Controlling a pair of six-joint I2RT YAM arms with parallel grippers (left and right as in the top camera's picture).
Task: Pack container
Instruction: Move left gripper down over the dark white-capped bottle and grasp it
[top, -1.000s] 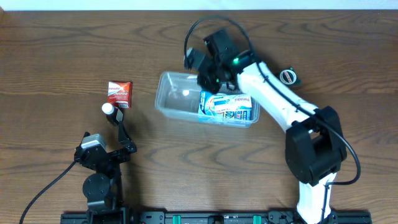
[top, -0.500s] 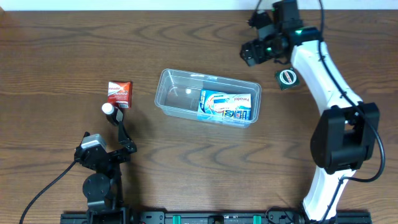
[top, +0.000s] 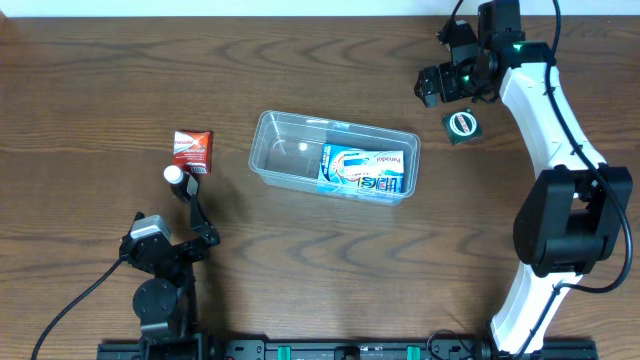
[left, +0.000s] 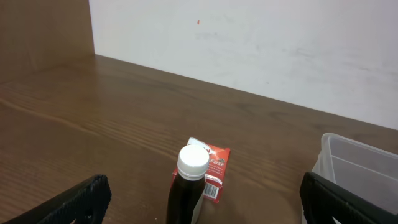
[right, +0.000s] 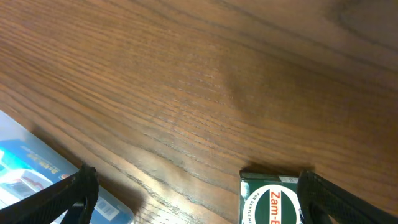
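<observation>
Overhead alone: whole container (top: 284, 158).

I'm looking at a dark brown wooden table (top: 90, 70) with a bold, wavy grain running along its length. Past its far edge rises a plain white wall (left: 249, 43), faintly scuffed and lit softly and evenly. At the left a brown panel (left: 43, 28) meets the wall, possibly a wooden side board.

Brown, wood-grained bench (top: 100, 80); clear container (top: 285, 150); blue-and-white box (top: 365, 170); red-and-white packet (top: 192, 150); dark bottle (left: 183, 198), white cap (left: 193, 160); green tin (top: 461, 125), white round label (right: 277, 208); white wall (left: 249, 43).
</observation>
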